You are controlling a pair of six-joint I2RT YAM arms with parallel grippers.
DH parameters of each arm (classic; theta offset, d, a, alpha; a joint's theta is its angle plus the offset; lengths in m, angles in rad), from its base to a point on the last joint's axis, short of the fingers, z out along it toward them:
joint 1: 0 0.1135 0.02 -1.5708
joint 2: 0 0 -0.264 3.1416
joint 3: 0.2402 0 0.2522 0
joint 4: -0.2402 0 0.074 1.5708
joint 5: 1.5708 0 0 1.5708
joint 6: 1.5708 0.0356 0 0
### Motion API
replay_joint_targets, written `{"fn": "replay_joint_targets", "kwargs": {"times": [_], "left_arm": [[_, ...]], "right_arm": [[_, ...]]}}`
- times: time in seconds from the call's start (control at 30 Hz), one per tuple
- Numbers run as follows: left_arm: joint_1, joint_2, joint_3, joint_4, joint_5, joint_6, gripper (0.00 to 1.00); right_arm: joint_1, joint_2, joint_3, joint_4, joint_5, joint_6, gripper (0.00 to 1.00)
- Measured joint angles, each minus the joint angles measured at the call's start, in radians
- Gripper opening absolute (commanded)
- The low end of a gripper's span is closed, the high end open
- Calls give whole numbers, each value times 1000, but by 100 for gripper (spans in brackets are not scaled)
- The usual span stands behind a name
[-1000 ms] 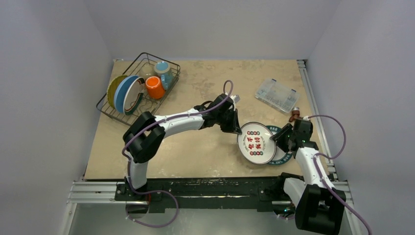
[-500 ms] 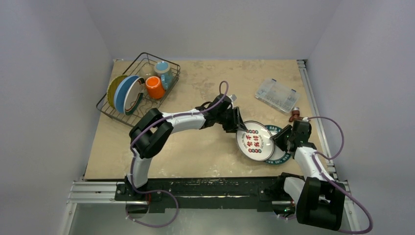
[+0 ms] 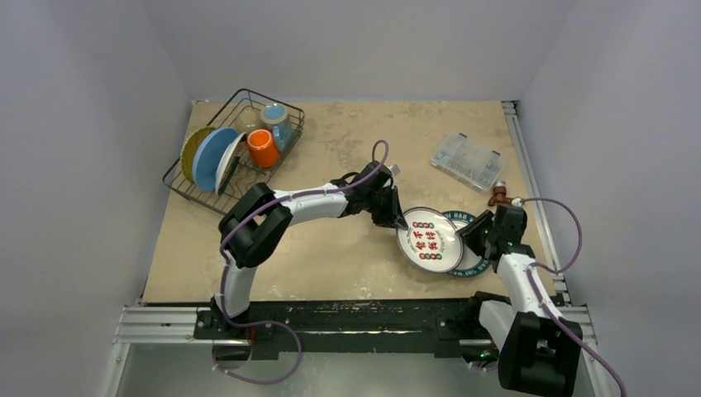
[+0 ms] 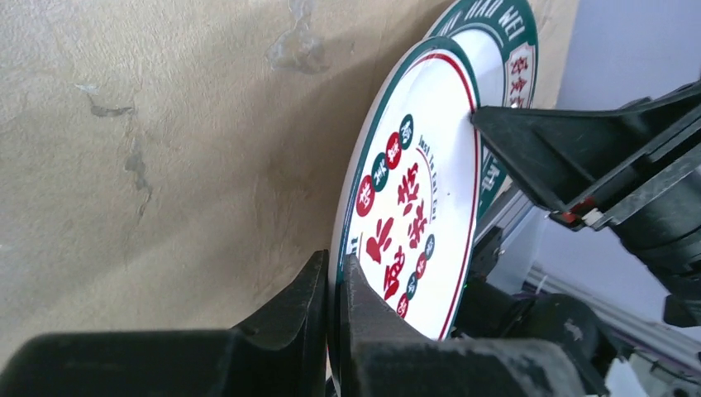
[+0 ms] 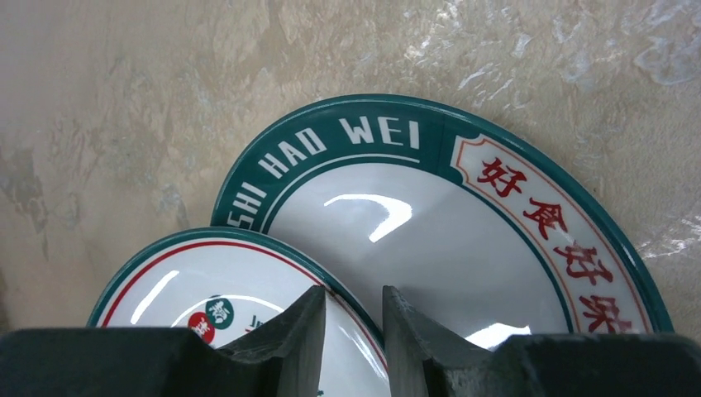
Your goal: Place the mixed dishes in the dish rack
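Lower centre of frame, the left gripper (image 4: 335,269) clamps the rim of the white red-dotted plate (image 4: 413,207). The right gripper (image 5: 354,302) straddles the opposite edge (grip unclear).

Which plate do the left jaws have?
The small red-dotted plate, pinched at its rim; it overlaps the bigger teal-rimmed plate; other plates stand in the dish rack.

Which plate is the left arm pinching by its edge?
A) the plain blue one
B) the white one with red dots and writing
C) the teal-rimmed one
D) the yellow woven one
B: the left gripper is shut on the rim of the white red-dotted plate, which overlaps the teal-rimmed plate lying on the table.
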Motion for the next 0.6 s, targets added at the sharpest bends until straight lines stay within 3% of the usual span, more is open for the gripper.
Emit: {"fn": "replay_joint_targets", "kwargs": {"times": [0.2,0.37,0.6], "left_arm": [[-6,-55,51,-142,2,145,0],[22,-263,57,-290,-56,306,0],[103,-644,101,-489,-296,644,0]], "right_arm": [[34,-90,8,-13,-18,-19,59],[96,-198,79,-9,-14,-106,79],[124,-229,54,112,-83,-171,80]]}}
